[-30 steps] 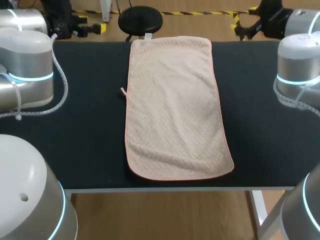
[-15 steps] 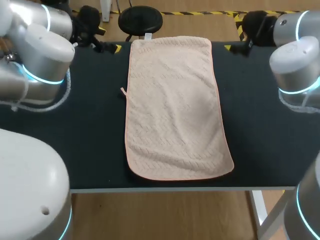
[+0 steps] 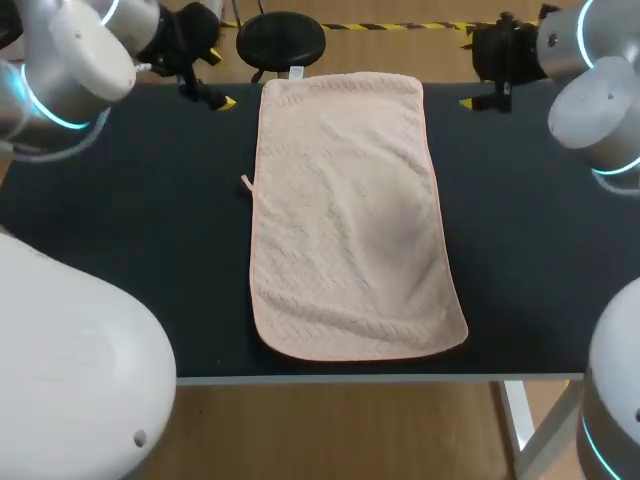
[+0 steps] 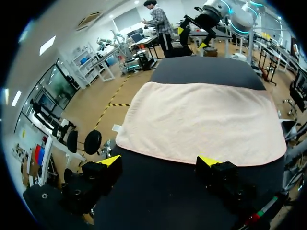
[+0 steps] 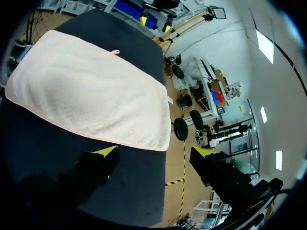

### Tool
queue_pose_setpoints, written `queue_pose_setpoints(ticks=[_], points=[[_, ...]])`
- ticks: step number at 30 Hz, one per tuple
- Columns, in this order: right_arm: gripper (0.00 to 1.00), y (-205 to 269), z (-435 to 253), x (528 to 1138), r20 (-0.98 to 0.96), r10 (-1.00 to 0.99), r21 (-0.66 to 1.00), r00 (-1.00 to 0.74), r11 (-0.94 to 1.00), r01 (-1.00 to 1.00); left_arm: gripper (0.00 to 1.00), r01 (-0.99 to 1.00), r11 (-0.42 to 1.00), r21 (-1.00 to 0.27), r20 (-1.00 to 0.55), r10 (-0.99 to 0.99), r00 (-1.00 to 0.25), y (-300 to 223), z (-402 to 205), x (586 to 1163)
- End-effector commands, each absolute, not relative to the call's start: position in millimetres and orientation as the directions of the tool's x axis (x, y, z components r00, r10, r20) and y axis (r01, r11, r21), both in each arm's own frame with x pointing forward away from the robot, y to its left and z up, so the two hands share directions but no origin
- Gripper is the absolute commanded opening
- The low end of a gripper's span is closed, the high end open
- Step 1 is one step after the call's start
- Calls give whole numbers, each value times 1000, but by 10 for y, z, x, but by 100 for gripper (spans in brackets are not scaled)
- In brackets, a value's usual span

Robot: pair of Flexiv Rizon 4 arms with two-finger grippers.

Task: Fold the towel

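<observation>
**Item:** towel (image 3: 350, 215), pale peach, one piece, unfolded.

**Hazards (judged):**
- A skewed fold, likely if the two far corners are taken at unequal points or lifted unevenly.
- A missed pinch, if the fingers come down on bare tabletop (image 3: 150, 230) beside the cloth.
- Bunching or dragging of the whole piece, if the fingers push the fabric rather than nip its edge. The cloth looks light and lies loose.
- A finger running past the rim, since the towel's far short edge lies right at the tabletop's far edge.

**Position:** flat and lengthwise down the middle of the tabletop. The near short edge lies close to the near edge. A small loop (image 3: 246, 183) sticks out from the left long edge.

**Left tool** (image 4: 159, 162): fingers spread, holding nothing. It is above the far left part of the tabletop. The towel is to the right of it, apart, with bare tabletop between.

**Right tool** (image 5: 153, 152): fingers spread, holding nothing. It is at the far right. The towel's far corner is to the left of it, not touching. One finger appears to hang past the tabletop's edge.
</observation>
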State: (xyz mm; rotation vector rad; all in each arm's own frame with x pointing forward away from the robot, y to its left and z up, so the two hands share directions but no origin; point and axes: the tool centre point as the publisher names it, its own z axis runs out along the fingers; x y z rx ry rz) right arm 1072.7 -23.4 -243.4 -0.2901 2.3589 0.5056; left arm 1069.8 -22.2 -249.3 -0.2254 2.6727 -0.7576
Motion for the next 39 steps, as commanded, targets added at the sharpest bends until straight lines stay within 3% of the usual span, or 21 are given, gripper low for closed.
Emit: queue_pose_setpoints(ticks=[1,6,14,29,39], points=[[100,-59,-2497,10722,-406,-426,-112,-808,901,-419,100,53,998,-44,-344,35,-938,-456,-2616,10777],[100,54,-2661,10543,-333,-350,-74,-875,935,-346,100,150,985,-86,-340,112,-934,-535,-2805,10704],[100,125,-2922,10410,-280,-230,-87,-932,973,-214,100,176,983,-45,-269,158,-950,-721,-3130,10641],[100,364,-3605,10411,-147,-173,-127,-974,980,-155,100,86,991,-102,-196,64,-978,-888,-3573,10703],[100,308,-3656,10449,-172,-77,-106,-982,993,-59,100,49,991,-127,-194,24,-981,-835,-3551,10737]])
